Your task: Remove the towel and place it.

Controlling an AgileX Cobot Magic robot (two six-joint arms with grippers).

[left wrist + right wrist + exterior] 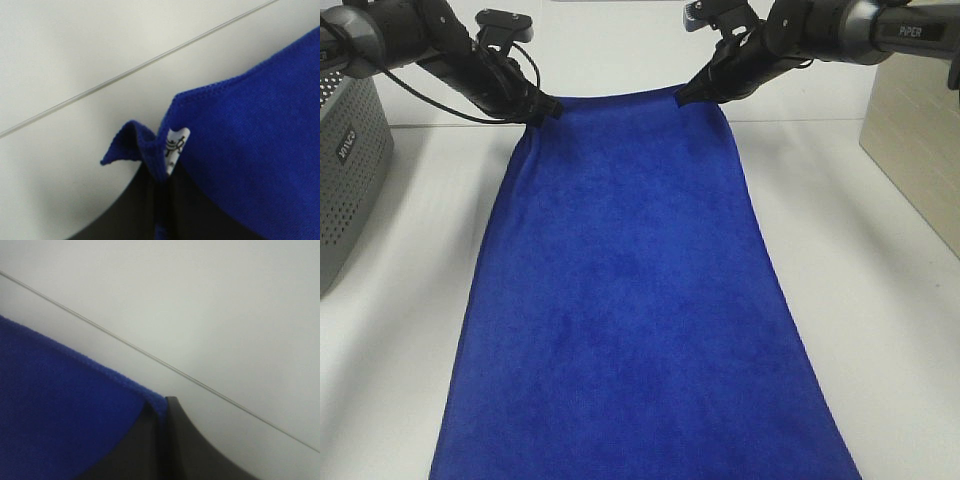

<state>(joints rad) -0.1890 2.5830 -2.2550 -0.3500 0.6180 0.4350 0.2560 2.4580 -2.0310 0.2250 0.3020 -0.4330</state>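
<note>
The royal-blue towel (630, 300) lies stretched down the white table (880, 330) from the far side to the near edge. My left gripper (542, 108) is shut on its far left corner and my right gripper (692, 96) is shut on its far right corner, both lifting the far edge a little. In the left wrist view the towel (250, 150) is pinched between dark jaws, with its small white tag (175, 148) beside them. In the right wrist view the towel (55, 410) ends at a corner clamped in the dark jaws.
A grey perforated box (345, 170) stands at the left edge of the table. A beige box (920, 150) stands at the right. A thin seam line runs across the table (125, 75) behind the towel.
</note>
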